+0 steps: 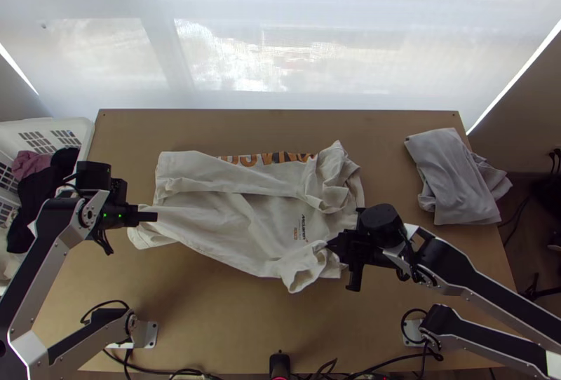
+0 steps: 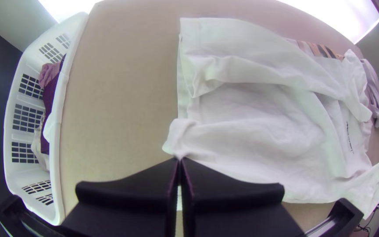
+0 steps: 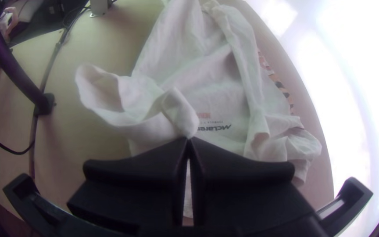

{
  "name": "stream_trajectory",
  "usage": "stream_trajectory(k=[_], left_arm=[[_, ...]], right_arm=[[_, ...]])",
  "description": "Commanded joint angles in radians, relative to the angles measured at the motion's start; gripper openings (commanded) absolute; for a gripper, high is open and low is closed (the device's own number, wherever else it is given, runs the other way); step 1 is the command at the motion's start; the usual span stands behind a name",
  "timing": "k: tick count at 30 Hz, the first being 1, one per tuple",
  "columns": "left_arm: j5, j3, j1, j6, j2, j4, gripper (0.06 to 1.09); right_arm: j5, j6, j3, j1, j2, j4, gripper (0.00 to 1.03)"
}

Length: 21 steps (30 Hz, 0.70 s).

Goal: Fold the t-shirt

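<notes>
- T-shirt [image 1: 270, 219] lies between the two grippers, front print up, longer than wide; partly folded, not flat.
- Left gripper [image 2: 180, 159]: fingers pressed together on a pinch of cloth at the shirt's hem end, near-side corner.
- Right gripper [image 3: 188, 139]: fingers closed on cloth by the near sleeve [image 1: 303, 278]; sleeve's open end sticks out just beside the fingertips, loose.
- Far flap [image 1: 210, 173] lies turned inward, beyond both grippers; far sleeve bunched at its end, farther out from the right gripper.
- Step in hand, my reading: the second lengthwise fold, near side to go in over the middle.
- Next move wants both grippers to lift together, carry that side away from the arms' bases, lay it over the body, keep it taut between them.
- Watch for: small pinches slipping; sleeve dragging under; far flap getting rucked up.
- Afterwards, likely smoothing, then folding across.
- Aside: basket [image 1: 85, 143] outward of left gripper; grey folded cloth [image 1: 456, 180] beyond the right gripper, well apart from the shirt.
</notes>
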Motion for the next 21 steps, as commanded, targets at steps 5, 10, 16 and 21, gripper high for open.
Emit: stream_trajectory(k=[5, 10, 16, 21], left_arm=[[0.001, 0.028, -0.008, 0.016, -0.03, -0.014, 0.09], [0.001, 0.062, -0.006, 0.018, -0.028, -0.007, 0.09], [0.001, 0.089, -0.006, 0.021, -0.021, 0.024, 0.09], [0.001, 0.108, 0.002, 0.028, -0.016, 0.055, 0.09]], right_arm=[[0.009, 0.003, 0.038, -0.109, -0.009, 0.013, 0.03], [0.017, 0.003, 0.051, -0.14, -0.001, 0.027, 0.03], [0.02, 0.001, 0.068, -0.186, 0.016, 0.042, 0.03], [0.021, -0.014, 0.071, -0.224, 0.029, 0.056, 0.03]])
